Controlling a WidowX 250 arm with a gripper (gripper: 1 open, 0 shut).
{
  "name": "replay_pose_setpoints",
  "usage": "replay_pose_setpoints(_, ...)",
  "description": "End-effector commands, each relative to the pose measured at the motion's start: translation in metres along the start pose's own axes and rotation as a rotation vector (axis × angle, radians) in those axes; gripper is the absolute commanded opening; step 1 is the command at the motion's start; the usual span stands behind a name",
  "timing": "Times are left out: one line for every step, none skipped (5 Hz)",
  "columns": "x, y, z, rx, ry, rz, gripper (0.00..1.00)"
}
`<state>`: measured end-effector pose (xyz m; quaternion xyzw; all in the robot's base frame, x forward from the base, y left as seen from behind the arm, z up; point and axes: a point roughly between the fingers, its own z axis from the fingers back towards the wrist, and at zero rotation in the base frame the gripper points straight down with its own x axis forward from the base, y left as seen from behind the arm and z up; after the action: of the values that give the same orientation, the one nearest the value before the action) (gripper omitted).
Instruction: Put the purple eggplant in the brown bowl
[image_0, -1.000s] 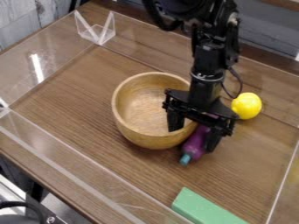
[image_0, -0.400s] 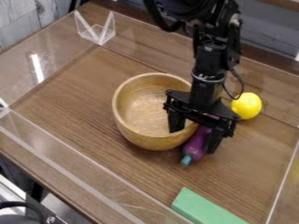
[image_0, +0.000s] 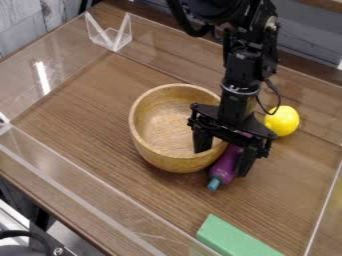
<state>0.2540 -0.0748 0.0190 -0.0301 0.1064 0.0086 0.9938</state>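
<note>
Single camera view, looking down at a wooden table. Almost nothing has moved over the last second, so the grasp seems to be settling. Right of centre, the black gripper (image_0: 230, 140) stands with spread fingers straddling the purple eggplant (image_0: 229, 166), which lies just outside the brown bowl's (image_0: 154, 103) lower-right rim; whether the fingers grip it is unclear.
</note>
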Motion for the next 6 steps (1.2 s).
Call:
replay_pose_setpoints(-0.0119, -0.0145, -0.0187, 0.005, 0.072, -0.029, 1.0)
replay_pose_setpoints(-0.0119, -0.0149, -0.0184, 0.005, 0.074, -0.025, 1.0)
replay_pose_setpoints(-0.0119, -0.0152, -0.0181, 0.006, 0.076, -0.022, 1.0)
replay_pose_setpoints(-0.0115, -0.0152, -0.0178, 0.007, 0.077, -0.019, 1.0)
replay_pose_setpoints(-0.0109, -0.015, -0.0177, 0.006, 0.077, -0.016, 1.0)
replay_pose_setpoints(-0.0101, -0.0147, -0.0174, 0.006, 0.078, -0.012, 1.0)
